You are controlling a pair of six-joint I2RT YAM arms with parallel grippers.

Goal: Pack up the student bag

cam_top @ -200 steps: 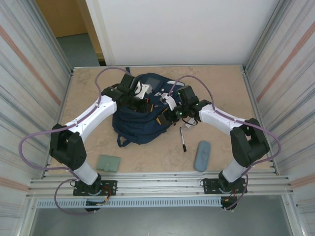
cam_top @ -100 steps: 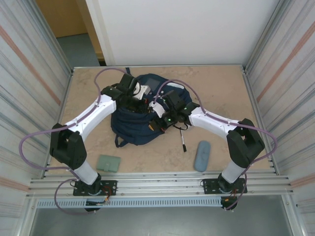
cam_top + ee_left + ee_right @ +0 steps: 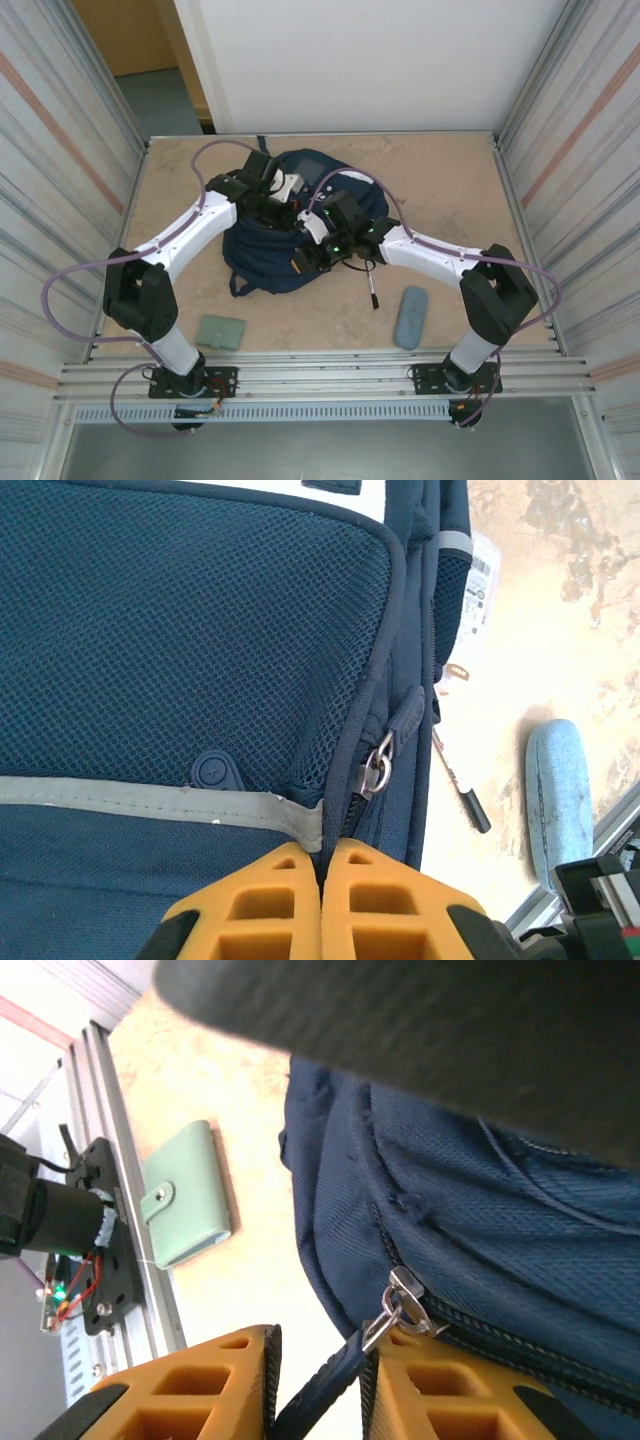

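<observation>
left claw [image 3: 322,865] closed against student bag [image 3: 262,258] seam, right claw [image 3: 318,1352] narrow around its zipper pull [image 3: 322,1390]

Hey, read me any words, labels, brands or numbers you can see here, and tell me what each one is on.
No text here is legible.
White tag at the side of the student bag: barcode and print, too small to read.
Round rubber patch on the bag's mesh: embossed mark, not readable.

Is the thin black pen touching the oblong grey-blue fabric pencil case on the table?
Apart. The top view shows a strip of bare tabletop between the black pen and the grey-blue pencil case.
</observation>
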